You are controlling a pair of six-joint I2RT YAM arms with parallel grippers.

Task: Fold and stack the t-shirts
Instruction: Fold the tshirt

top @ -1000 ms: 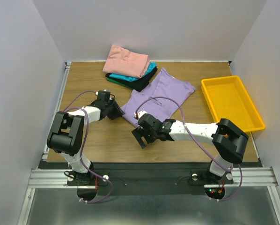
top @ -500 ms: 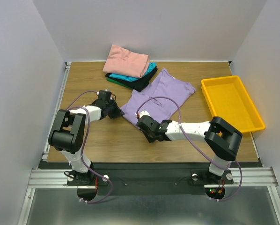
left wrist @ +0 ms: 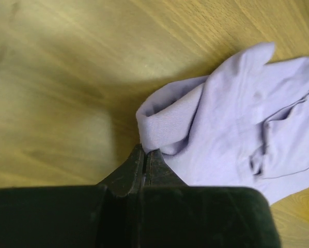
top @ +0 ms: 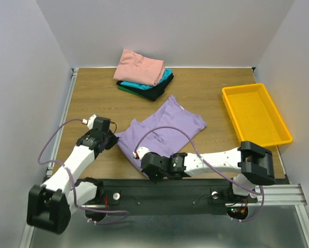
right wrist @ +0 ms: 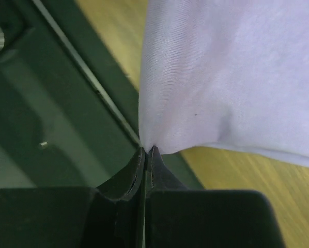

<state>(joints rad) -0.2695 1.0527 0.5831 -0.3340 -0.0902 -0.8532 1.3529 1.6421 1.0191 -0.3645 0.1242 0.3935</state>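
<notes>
A light purple t-shirt (top: 165, 129) lies rumpled on the wooden table (top: 92, 93), pulled toward the near edge. My left gripper (top: 113, 140) is shut on its left corner; in the left wrist view the cloth (left wrist: 237, 119) bunches at the closed gripper (left wrist: 145, 151). My right gripper (top: 145, 166) is shut on the shirt's near corner at the table's front edge; in the right wrist view the cloth (right wrist: 227, 77) hangs from the pinched gripper (right wrist: 148, 150). A folded stack sits at the back: salmon-pink (top: 140, 66) on top, teal (top: 149, 84), black (top: 154, 93) and green (top: 124, 89) below.
A yellow plastic tray (top: 255, 113) stands at the right of the table. The black frame rail (top: 196, 188) runs just below the right gripper, past the table's front edge. White walls close in the back and both sides.
Both grippers have shut on the purple shirt's corners and drawn back toward the near edge, dragging the shirt down and to the left. The left arm has swung outward to the left.
</notes>
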